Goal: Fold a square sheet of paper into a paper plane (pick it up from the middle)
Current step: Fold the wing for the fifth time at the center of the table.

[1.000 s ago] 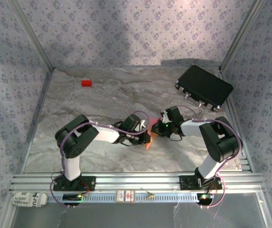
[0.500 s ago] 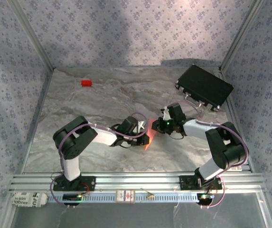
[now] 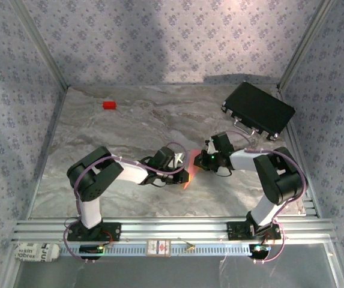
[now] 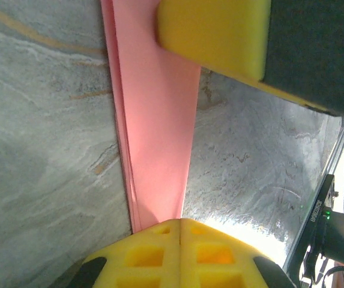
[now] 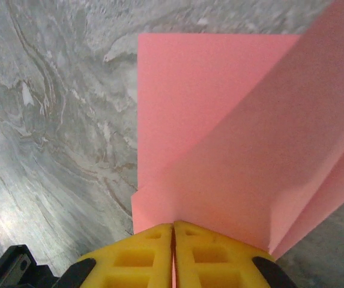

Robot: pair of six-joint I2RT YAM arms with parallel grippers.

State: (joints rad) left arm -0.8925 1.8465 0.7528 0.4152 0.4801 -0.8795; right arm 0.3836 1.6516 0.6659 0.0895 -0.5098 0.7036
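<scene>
The square sheet of paper, salmon pink, is folded into a long narrow shape at the middle of the table, its tip toward the front. In the left wrist view it lies flat as a layered strip. My left gripper is shut, its yellow tips resting on the strip's near end. My right gripper is almost shut on a raised flap of the paper, with pink showing in the seam between its fingertips. The right gripper's yellow finger sits over the strip's far end.
A small red block lies at the back left. A black rectangular case sits at the back right corner. Patterned walls close in three sides, and an aluminium rail runs along the front edge.
The left wrist has barely moved along the paper. The right arm's elbow swung outward and came back. Both grippers stay shut or almost shut at the paper.
</scene>
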